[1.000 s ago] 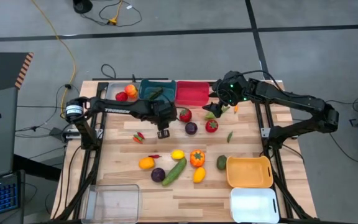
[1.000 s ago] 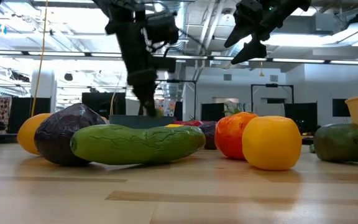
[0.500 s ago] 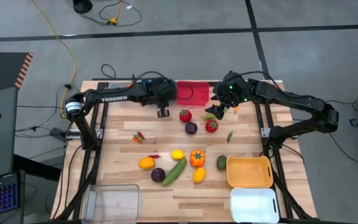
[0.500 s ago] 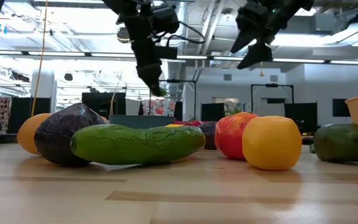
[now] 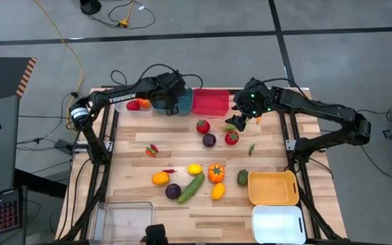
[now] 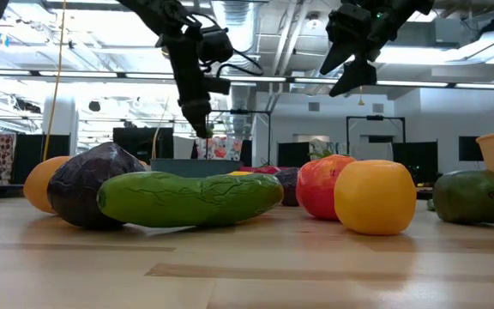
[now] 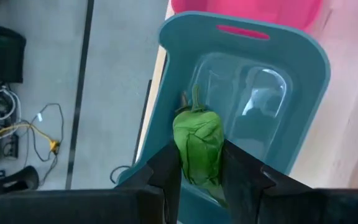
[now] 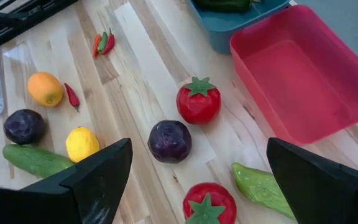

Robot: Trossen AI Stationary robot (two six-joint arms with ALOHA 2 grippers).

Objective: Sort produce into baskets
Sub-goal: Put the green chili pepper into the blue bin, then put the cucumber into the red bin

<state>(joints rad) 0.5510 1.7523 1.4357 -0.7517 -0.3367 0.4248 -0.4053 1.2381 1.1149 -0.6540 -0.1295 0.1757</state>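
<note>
Holding green pepper (image 7: 198,149) over teal basket (image 7: 297,134)

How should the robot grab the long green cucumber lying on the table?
By its middle, from straight above, fingers across its narrow width. The cucumber lies flat and slanted. A purple vegetable crowds its lower end, but its mid-sides look free. The open right gripper seems the one to do it; the left gripper is shut on a green pepper.
</note>
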